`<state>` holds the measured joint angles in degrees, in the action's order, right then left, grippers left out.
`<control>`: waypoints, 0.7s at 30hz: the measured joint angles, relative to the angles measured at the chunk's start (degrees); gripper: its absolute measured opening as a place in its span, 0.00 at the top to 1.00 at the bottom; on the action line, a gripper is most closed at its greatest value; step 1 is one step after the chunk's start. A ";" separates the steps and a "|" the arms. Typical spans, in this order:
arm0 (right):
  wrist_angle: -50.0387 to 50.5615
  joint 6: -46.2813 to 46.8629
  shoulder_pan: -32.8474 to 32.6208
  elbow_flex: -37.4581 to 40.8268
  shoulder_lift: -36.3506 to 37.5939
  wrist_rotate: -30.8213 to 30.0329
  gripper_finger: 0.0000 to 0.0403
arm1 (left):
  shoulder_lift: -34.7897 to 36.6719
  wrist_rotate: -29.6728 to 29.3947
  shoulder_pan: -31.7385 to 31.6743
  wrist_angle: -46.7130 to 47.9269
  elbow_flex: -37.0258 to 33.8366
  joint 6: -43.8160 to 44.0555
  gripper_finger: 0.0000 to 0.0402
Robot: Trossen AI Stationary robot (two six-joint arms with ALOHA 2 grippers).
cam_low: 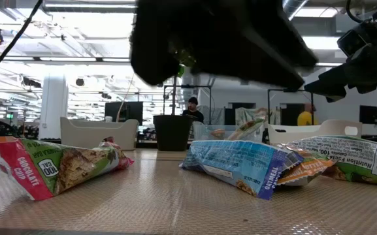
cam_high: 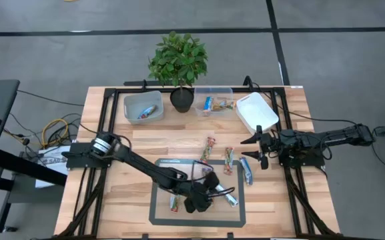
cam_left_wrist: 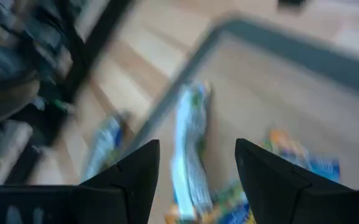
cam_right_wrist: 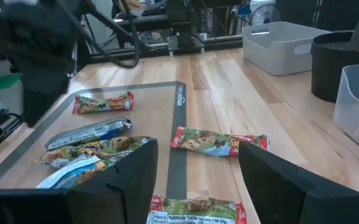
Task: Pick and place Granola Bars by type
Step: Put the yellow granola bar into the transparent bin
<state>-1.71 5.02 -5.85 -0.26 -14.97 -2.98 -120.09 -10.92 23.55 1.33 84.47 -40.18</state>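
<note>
On pale wood, glossy crinkled Granola Bars (cam_high: 209, 148)

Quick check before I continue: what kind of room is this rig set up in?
Probably a robotics lab or workshop: the wooden table stands on a bare grey concrete floor, and the low view shows open ceiling lights and a person at benches behind.

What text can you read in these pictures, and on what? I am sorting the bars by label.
"CHOCOLATE CHIP" and "100 CAL": on the red and green shiny wrapped bar lying left in the low view.
"Nutrition Facts" and "100": on the white panel of the green wrapped bar at right in the low view.
The blue and white wrapped bar has small print, too blurred to read.
Wrappers in the other views: unreadable.
</note>
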 joint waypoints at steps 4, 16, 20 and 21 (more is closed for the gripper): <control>0.03 0.00 0.01 -0.01 -0.10 0.00 0.46 | -3.85 -0.09 -0.63 3.63 6.25 -0.72 0.49; 0.14 0.00 0.00 0.00 -0.02 0.00 0.46 | -8.70 1.15 -2.35 9.66 11.09 -2.24 0.49; 0.04 0.00 0.00 -0.01 0.03 0.00 0.46 | -10.40 0.46 -2.93 9.20 12.30 -2.93 0.49; -0.29 0.00 0.01 0.01 -0.11 0.00 0.46 | -10.40 -0.01 -3.02 9.99 12.27 -3.05 0.49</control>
<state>-2.00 5.02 -5.85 -0.25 -15.07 -2.98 -130.50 -10.93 20.53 11.32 96.74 -43.23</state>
